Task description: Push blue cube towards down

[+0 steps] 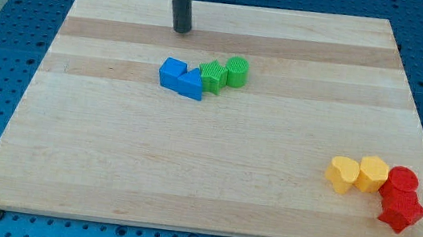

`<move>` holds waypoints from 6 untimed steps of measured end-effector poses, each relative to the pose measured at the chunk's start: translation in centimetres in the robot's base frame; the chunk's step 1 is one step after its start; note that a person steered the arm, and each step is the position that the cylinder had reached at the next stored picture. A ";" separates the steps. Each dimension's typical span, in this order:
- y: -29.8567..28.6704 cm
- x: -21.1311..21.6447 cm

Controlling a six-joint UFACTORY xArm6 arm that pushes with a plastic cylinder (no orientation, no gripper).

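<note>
The blue cube (172, 72) sits on the wooden board (205, 174), left of centre in the upper part. A blue wedge-shaped block (190, 85) touches its lower right side. My tip (182, 29) rests on the board near the top edge, straight above the blue cube in the view and apart from it by a clear gap. The dark rod rises out of the view's top.
A green star-like block (213, 76) and a green cylinder (237, 71) touch in a row right of the blue blocks. At the lower right sit a yellow heart-like block (342, 173), a yellow hexagonal block (373, 173), a red cylinder (402, 181) and a red star-like block (401, 211).
</note>
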State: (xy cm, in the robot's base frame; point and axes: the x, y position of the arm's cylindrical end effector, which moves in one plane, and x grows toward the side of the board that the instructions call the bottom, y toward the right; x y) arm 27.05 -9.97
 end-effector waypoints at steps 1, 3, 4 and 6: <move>-0.7 1.2; -0.3 8.3; -0.3 12.2; -0.3 24.7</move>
